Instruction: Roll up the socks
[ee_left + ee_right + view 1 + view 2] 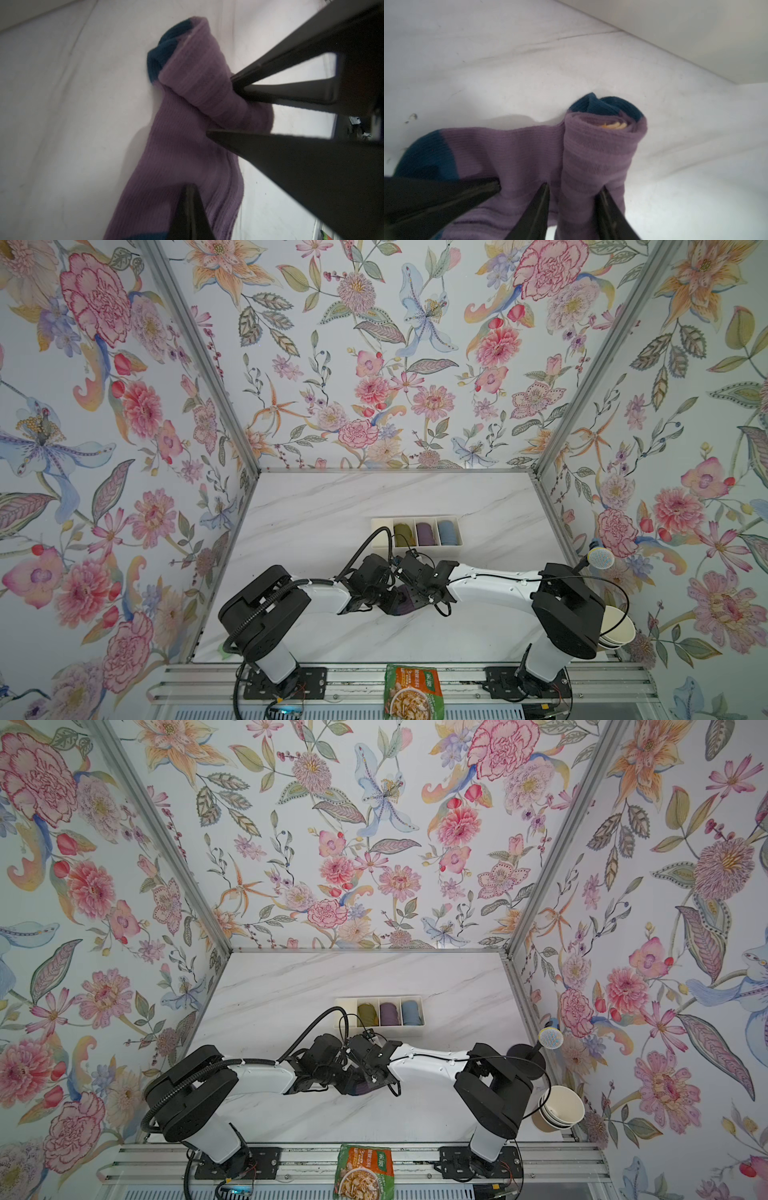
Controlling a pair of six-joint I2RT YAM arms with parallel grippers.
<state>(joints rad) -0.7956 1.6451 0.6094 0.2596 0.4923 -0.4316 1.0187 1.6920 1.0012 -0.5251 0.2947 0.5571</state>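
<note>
The purple ribbed socks lie on the white marble table under both grippers, mostly hidden in both top views. One end is wound into a roll with navy fabric and a strip of yellow cuff showing in its core. The other end lies flat, ending in a navy toe. My right gripper is open, its two fingers straddling the roll. My left gripper is shut, and its tip presses on the flat part beside the roll.
Just behind the grippers stands a white divided tray with an olive-green, a purple and a light blue bundle in it. Stacked paper cups and a round-headed stand sit at the right wall. A food packet lies on the front rail.
</note>
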